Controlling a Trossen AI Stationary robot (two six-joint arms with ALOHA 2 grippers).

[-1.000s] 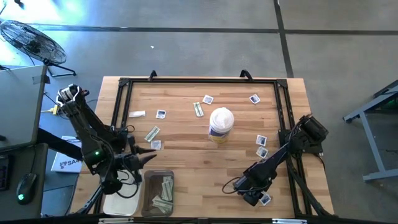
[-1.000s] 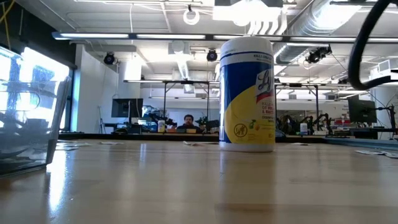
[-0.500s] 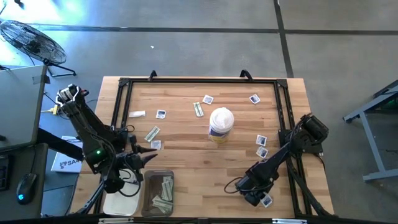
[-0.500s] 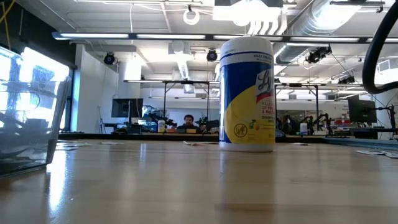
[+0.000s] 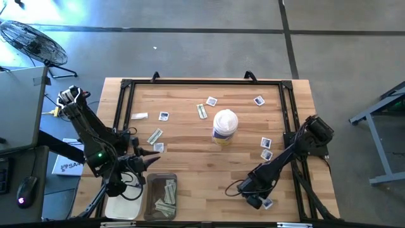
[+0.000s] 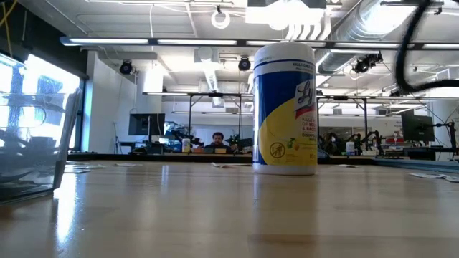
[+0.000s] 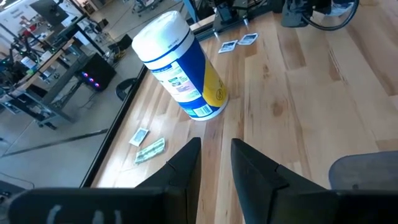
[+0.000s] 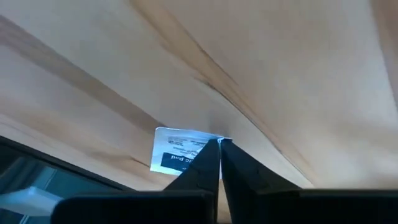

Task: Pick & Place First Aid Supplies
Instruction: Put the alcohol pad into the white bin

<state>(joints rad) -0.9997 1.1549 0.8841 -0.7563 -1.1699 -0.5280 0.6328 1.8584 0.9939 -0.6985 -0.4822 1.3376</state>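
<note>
Butcher-block worktop (image 5: 190,164), pale planks, carries a white-lidded cylindrical wipes canister (image 5: 224,126) near centre; left gripper (image 5: 150,157), by the left edge, jaws part open and empty; right gripper (image 8: 219,149) pinched shut on a flat square blue-printed white packet (image 8: 177,151) near the front-right corner.

the right gripper (image 5: 258,202) is low at the near right edge, arm stretched forward from its base, its two fingers (image 8: 208,163) pressed together at the tips; the left gripper (image 5: 154,158) hangs at the left side, fingers (image 7: 186,165) parted a little, holding nothing
</note>
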